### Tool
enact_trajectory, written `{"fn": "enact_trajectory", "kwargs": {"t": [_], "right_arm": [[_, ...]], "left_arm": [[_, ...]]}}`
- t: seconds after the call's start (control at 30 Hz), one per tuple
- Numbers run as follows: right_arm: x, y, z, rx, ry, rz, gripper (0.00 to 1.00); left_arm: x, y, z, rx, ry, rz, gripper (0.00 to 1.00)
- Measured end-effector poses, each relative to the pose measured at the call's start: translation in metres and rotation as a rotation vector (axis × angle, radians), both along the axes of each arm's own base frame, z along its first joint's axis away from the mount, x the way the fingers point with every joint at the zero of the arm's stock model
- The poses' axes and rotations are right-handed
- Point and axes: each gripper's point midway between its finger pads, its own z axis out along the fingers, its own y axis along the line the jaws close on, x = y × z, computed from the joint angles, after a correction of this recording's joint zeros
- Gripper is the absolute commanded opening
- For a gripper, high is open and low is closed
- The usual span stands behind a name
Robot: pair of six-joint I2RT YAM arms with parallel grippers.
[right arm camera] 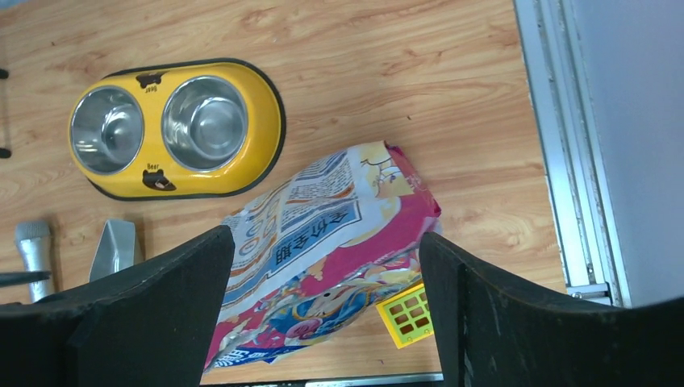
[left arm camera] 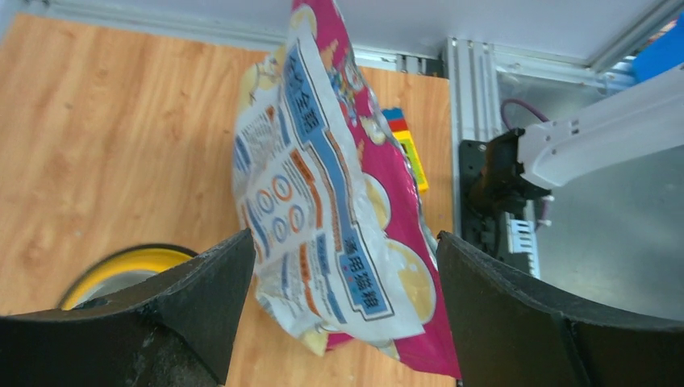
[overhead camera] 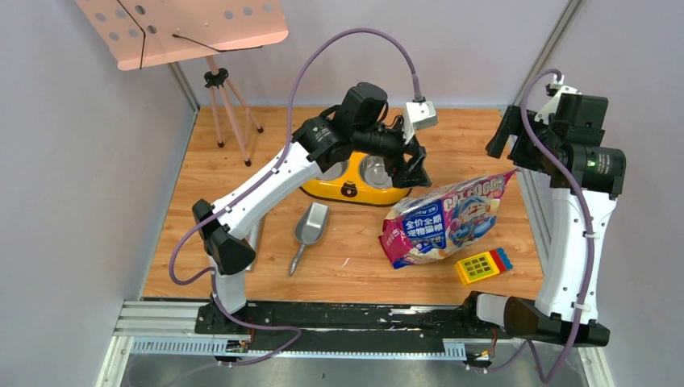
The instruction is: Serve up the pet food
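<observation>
The pet food is hidden inside its glossy pink and blue cat-food bag [overhead camera: 448, 218], which lies on its side on the wooden table. My left gripper [overhead camera: 411, 173] hovers over the bag's left end, beside the feeder. In the left wrist view its fingers stand wide apart and the bag [left arm camera: 323, 177] shows beyond the left gripper [left arm camera: 345, 250], untouched. My right gripper [overhead camera: 502, 135] hangs high at the back right, open. Through the right gripper [right arm camera: 325, 250] I look down at the bag [right arm camera: 323, 242] far below.
A yellow double-bowl feeder [overhead camera: 339, 192] sits behind the bag, and both steel bowls look empty in the right wrist view. A grey metal scoop [overhead camera: 310, 226] lies left of the bag. A yellow toy block [overhead camera: 482, 264] rests at its front right. A pink music stand [overhead camera: 185, 28] rises at the back left.
</observation>
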Motion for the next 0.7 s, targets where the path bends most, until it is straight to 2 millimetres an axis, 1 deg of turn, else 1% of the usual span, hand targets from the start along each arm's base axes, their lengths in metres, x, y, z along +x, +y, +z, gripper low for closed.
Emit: {"fn": "enact_trajectory", "kwargs": {"t": [0.1,0.23,0.33,0.4,0.5,0.6,0.63,0.7], "right_arm": [[-0.004,-0.010,0.005,-0.005,-0.005,-0.032,0.84],[-0.019,-0.012,0.011,-0.011,-0.032,-0.062,0.81],[-0.038,-0.009,0.001,0.004,-0.022,-0.078,0.80],[-0.046,-0.005,-0.009,0.030,0.005,-0.088,0.79],[-0.049,0.002,-0.028,0.084,0.057,-0.095,0.77],[-0.049,0.007,-0.048,0.135,0.119,-0.100,0.76],[-0.049,0.009,-0.053,0.149,0.135,-0.100,0.76],[-0.049,0.013,-0.057,0.175,0.147,-0.098,0.75]], "left_arm": [[-0.010,0.004,-0.014,-0.001,0.065,-0.008,0.90],[-0.015,0.007,-0.029,0.016,0.103,-0.015,0.93],[-0.013,0.016,-0.043,0.061,0.050,-0.011,0.97],[-0.009,0.025,-0.049,0.103,0.016,0.017,0.97],[-0.004,0.041,-0.049,0.135,-0.008,0.065,0.97],[-0.001,0.062,-0.042,0.135,-0.013,0.112,0.97],[-0.001,0.067,-0.038,0.133,-0.016,0.120,0.97],[-0.001,0.074,-0.032,0.123,-0.024,0.133,0.94]]}}
